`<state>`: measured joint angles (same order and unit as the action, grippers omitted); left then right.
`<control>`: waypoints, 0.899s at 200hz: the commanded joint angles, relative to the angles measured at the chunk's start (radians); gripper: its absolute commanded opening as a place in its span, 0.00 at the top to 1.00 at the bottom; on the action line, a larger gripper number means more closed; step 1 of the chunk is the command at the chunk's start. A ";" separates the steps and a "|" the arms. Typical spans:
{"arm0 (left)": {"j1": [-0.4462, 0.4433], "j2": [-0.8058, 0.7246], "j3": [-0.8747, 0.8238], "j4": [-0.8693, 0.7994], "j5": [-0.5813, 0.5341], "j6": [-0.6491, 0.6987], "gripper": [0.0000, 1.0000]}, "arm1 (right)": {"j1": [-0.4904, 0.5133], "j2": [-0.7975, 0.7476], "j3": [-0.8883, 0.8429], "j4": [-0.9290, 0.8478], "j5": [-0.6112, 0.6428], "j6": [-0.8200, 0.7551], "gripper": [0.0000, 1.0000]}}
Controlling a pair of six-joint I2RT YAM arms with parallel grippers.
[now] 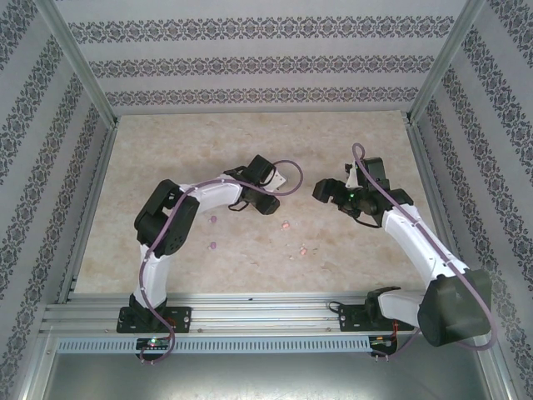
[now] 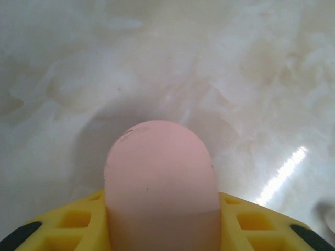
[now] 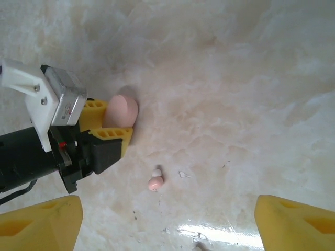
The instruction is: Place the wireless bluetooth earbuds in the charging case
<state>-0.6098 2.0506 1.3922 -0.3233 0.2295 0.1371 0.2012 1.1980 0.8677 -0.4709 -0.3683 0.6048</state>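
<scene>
On the worktop (image 1: 250, 133), our left gripper (image 3: 111, 121) is clamped on the pink charging case (image 2: 159, 178), which looks closed. Our right gripper (image 3: 168, 212) hangs empty with its fingers wide apart, near a pale pink earbud (image 3: 155, 182). The purple earbuds (image 1: 212, 221) lie loose. We judge the case is being secured; next comes passing it to our right gripper.
</scene>
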 commanded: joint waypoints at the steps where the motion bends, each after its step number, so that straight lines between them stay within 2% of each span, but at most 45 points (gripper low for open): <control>1: -0.009 -0.090 -0.031 -0.017 0.085 0.068 0.65 | 0.017 -0.029 -0.013 0.038 -0.005 0.049 0.17; 36: -0.002 -0.186 -0.071 -0.035 0.135 0.111 0.67 | 0.017 -0.007 0.008 0.028 -0.083 0.081 0.18; 63: -0.002 -0.273 -0.096 -0.049 0.201 0.156 0.68 | 0.029 0.036 0.034 0.044 -0.204 0.119 0.20; 110: -0.002 -0.375 -0.097 -0.078 0.340 0.171 0.68 | 0.093 0.095 0.070 0.144 -0.338 0.207 0.20; 140: -0.002 -0.400 -0.088 -0.085 0.426 0.160 0.68 | 0.134 0.135 0.116 0.154 -0.380 0.217 0.20; 180: -0.002 -0.416 -0.079 -0.084 0.462 0.156 0.68 | 0.168 0.184 0.142 0.169 -0.421 0.220 0.36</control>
<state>-0.6086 1.6707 1.3018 -0.3790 0.6258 0.2787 0.3531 1.3544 0.9813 -0.3248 -0.7341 0.8112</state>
